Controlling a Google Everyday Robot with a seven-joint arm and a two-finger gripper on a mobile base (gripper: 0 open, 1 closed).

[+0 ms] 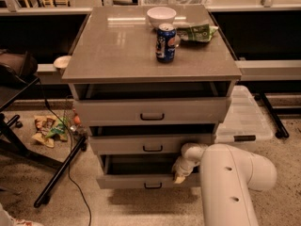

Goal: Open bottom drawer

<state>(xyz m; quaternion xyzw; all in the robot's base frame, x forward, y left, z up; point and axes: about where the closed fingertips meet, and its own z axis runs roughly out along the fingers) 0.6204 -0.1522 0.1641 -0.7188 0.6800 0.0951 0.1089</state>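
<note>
The bottom drawer (131, 180) sits lowest in the front of the table (117, 46), under the middle drawer (122, 145) and the top drawer (117, 111). It stands partly out: a dark gap shows behind its front panel, and the panel juts a little further forward than the one above it. Its small dark handle (153, 186) at the centre of the front is bare, with nothing on it.

The gripper (180, 173) is at the upper edge of the drawer front, near its right end and well to the right of the handle. It appears to touch or hook that edge from above. Whether it is open or closed, and whether it has real hold of the panel, I cannot tell. The white arm (230, 182) reaches in from the lower right and hides the right corner of the drawer.

By my reading the drawer is part of the way out, with more travel left. Any further pull calls for a straight draw toward the camera, in line with the runners. Since the contact is off to one side, an uneven pull could skew the drawer and make it bind. The can (165, 43) and bowl (161, 17) on the table top also argue for a smooth pull without jerks.
</note>
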